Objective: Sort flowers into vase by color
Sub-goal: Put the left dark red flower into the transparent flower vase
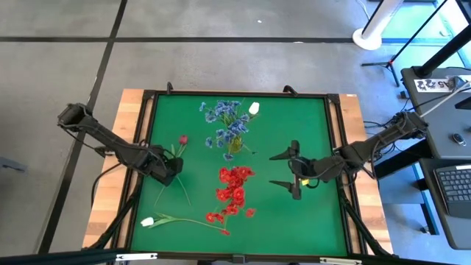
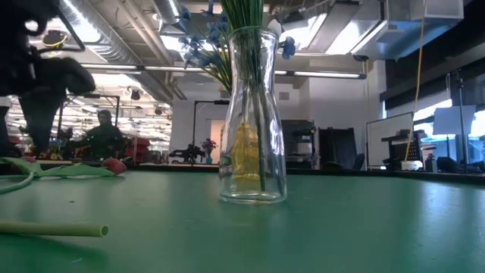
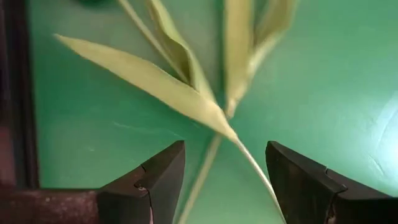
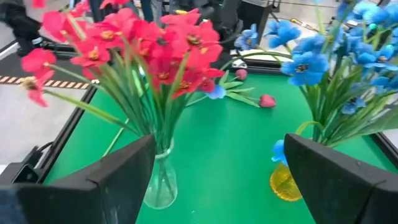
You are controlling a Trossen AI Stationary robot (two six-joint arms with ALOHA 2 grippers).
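High view: I am looking down on the green table (image 1: 309, 213) with both arms reaching in from the sides. My left gripper (image 1: 168, 174) is sitting at the left of the mat, over the stem of the dark pink bud flower (image 1: 182, 140), whose bud is lying just above and right of the gripper. In the left wrist view its fingers (image 3: 158, 180) are standing apart with the pale green stem and leaves (image 3: 186, 93) lying on the mat between and beyond them; they are not closing on anything. My right gripper (image 1: 293, 171) is hanging at right of centre, fingers spread wide and pointing left toward the bouquets, holding nothing. The red flowers (image 1: 234, 191) are standing in a clear vase (image 4: 160, 180) at centre, slightly below the middle of the frame. The blue flowers (image 1: 227, 124) are standing in another vase (image 2: 252, 121) in the upper centre, with a white bud (image 1: 254, 108) showing at their upper right edge. A second white tulip (image 1: 148, 221) is lying flat at lower left, its stem running right toward the red vase. In the low view a person (image 2: 102, 133) is sitting far off in the room at left.
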